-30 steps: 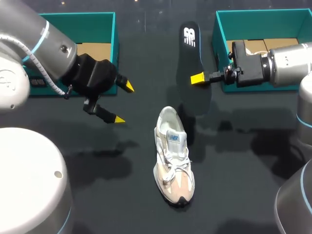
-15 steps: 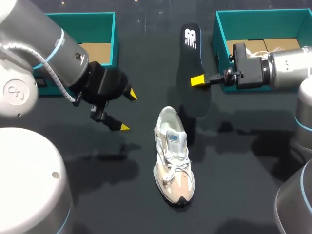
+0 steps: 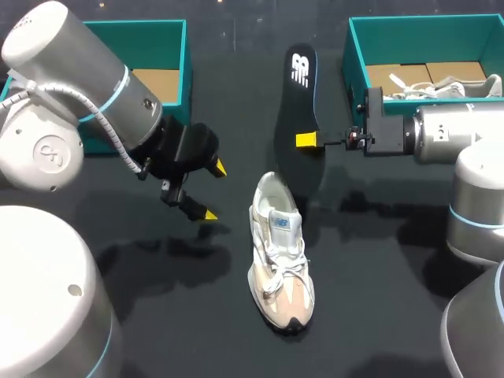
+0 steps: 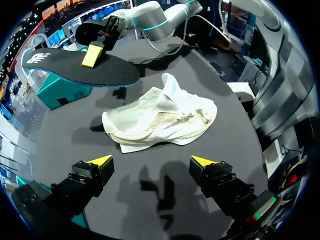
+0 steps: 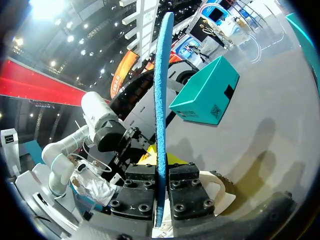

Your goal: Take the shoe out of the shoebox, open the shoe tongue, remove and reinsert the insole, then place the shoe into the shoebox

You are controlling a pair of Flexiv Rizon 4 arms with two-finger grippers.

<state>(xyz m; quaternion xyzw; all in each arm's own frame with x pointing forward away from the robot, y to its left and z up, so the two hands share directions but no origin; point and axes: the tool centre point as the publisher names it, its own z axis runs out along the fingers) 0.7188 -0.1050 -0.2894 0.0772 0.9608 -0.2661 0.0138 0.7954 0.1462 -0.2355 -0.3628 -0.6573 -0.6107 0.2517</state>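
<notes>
Left end effector [image 3: 213, 190], fingers apart, has moved closer to the shoe [image 3: 279, 252]; right end effector [image 3: 305, 140], clamped on insole [image 3: 299, 102], shifted it left.

Bare black table [image 3: 378, 315] surface

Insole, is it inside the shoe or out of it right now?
Out. The right gripper is shut on the insole, holding it beyond the heel of the shoe, not touching it.
</notes>
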